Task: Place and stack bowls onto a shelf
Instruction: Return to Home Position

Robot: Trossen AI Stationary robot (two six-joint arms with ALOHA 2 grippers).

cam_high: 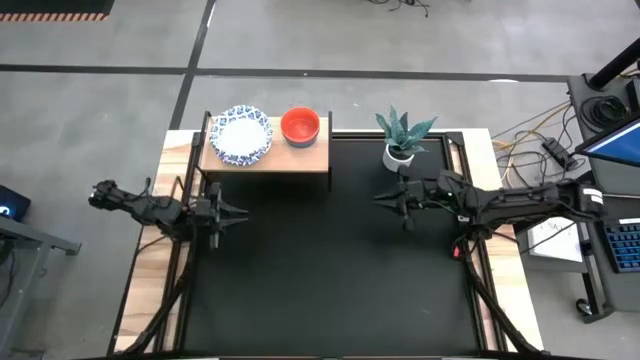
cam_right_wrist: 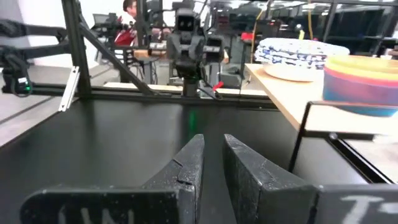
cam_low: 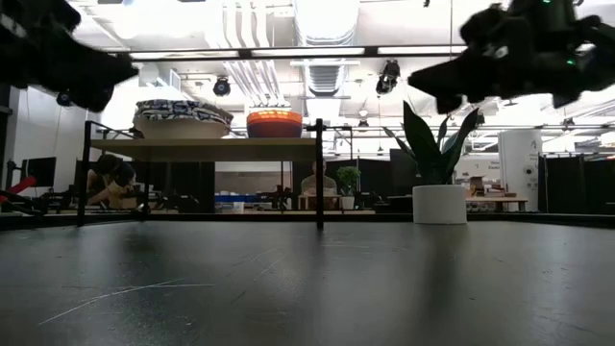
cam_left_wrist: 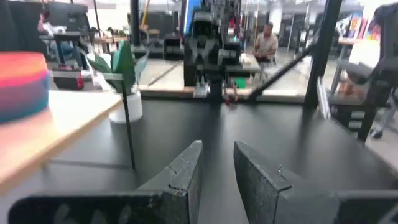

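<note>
The shelf (cam_high: pixel 266 158) stands at the table's far left, its light wood top on thin dark legs. On it rest two stacks: the blue-and-white patterned plates (cam_high: pixel 241 134) (cam_low: pixel 183 117) (cam_right_wrist: pixel 297 55) to the left, and the plain bowls, red on top (cam_high: pixel 300 126) (cam_low: pixel 274 123) (cam_left_wrist: pixel 22 81) (cam_right_wrist: pixel 364 84), to the right. My left gripper (cam_high: pixel 240 214) (cam_left_wrist: pixel 217 152) hovers near the shelf's near left corner, open by a narrow gap and empty. My right gripper (cam_high: pixel 381 198) (cam_right_wrist: pixel 214 144) hovers near the plant, also narrowly open and empty.
A white pot with a green plant (cam_high: pixel 402 140) (cam_low: pixel 438 183) stands at the far edge, right of the shelf and just beyond my right gripper. The black table top (cam_high: pixel 330 270) stretches between and in front of both arms. People sit in the room behind.
</note>
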